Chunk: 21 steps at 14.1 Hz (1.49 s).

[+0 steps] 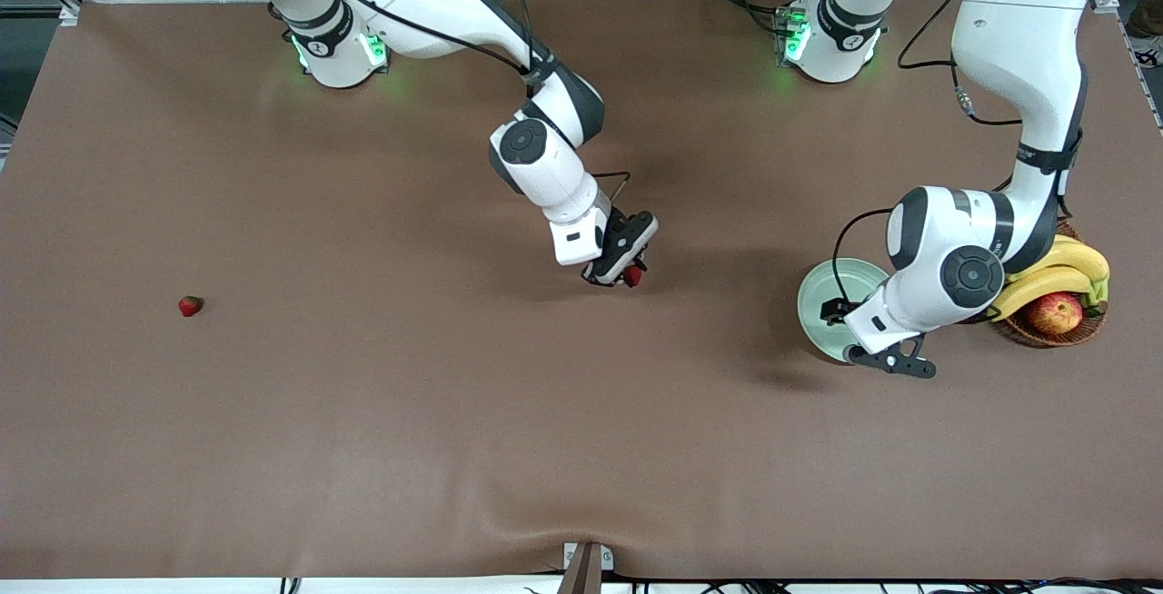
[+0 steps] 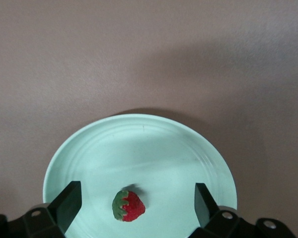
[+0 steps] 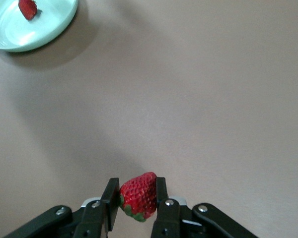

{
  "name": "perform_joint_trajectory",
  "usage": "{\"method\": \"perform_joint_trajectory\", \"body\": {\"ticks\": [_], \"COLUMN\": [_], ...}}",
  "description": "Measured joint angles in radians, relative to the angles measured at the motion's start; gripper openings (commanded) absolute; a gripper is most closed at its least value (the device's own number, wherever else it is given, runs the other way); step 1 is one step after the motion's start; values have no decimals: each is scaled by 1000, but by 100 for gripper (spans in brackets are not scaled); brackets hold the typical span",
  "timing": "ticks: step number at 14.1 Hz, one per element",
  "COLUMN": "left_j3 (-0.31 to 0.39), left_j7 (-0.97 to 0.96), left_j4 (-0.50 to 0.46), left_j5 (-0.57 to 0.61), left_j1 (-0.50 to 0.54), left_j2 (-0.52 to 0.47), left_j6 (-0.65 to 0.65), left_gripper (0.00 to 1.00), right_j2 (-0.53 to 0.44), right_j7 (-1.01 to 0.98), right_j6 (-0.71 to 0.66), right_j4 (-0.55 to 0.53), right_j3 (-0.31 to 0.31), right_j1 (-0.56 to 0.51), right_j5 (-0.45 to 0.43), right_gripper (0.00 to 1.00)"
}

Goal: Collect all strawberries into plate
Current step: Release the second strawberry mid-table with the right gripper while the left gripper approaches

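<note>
**A:** You have three strawberries to count. One strawberry (image 2: 128, 206) lies in the mint-green plate (image 2: 139, 144), alone there, between the spread fingers of the left pincer (image 2: 137, 201), which hangs wide apart just over the plate and grips nothing.

**B:** And the second?

**A:** The right pincer (image 3: 135, 198) is clamped on it: you see the held strawberry (image 3: 139, 195) squeezed between both fingers, up over bare bench (image 1: 454, 440) near the middle. The third strawberry (image 1: 190, 305) lies loose on the bench toward the right arm's end, well apart from everything.

**B:** Containers?

**A:** Two. The one plate holds that single berry. Just beside it, toward the left arm's end, you have one wicker basket (image 1: 1045, 337) holding a bunch of bananas (image 1: 1058, 272) and one red-yellow apple (image 1: 1055, 312); the left arm covers part of both plate and basket in the front view.
</note>
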Motion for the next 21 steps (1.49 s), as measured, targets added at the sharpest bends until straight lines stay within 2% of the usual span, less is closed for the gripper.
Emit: {"method": "perform_joint_trajectory", "body": {"ticks": [1,2,4,5,10,13,15,17,21], "left_j3": [-4,-15,-42,-56,-128,-185,-196,-199,-200], "left_j7": [0,-2,-24,-43,-158,-272,-351,-436,-574], "left_j4": [5,10,20,23,48,68,82,109,178], "left_j5": [0,0,0,0,0,0,0,0,0], "left_j1": [0,1,-1,-2,-5,-18,-54,-106,-194], "left_j2": [-3,-3,-4,-4,-3,-3,-1,15,82], "left_j6": [0,0,0,0,0,0,0,0,0], "left_gripper": [100,100,100,100,100,100,100,100,100], "right_j2": [19,33,53,63,71,20,-35,-108,-265], "right_j7": [0,1,3,4,13,13,13,13,13], "right_j6": [5,7,27,53,105,104,101,22,-250], "right_j4": [12,22,31,31,35,15,-22,-62,-83], "right_j3": [0,0,0,0,-16,-23,-24,-24,-28], "right_j1": [4,6,7,9,6,-38,-72,-108,-205], "right_j5": [0,0,0,0,0,0,0,0,0], "right_gripper": [16,33,95,100,100,100,100,100,100]}}
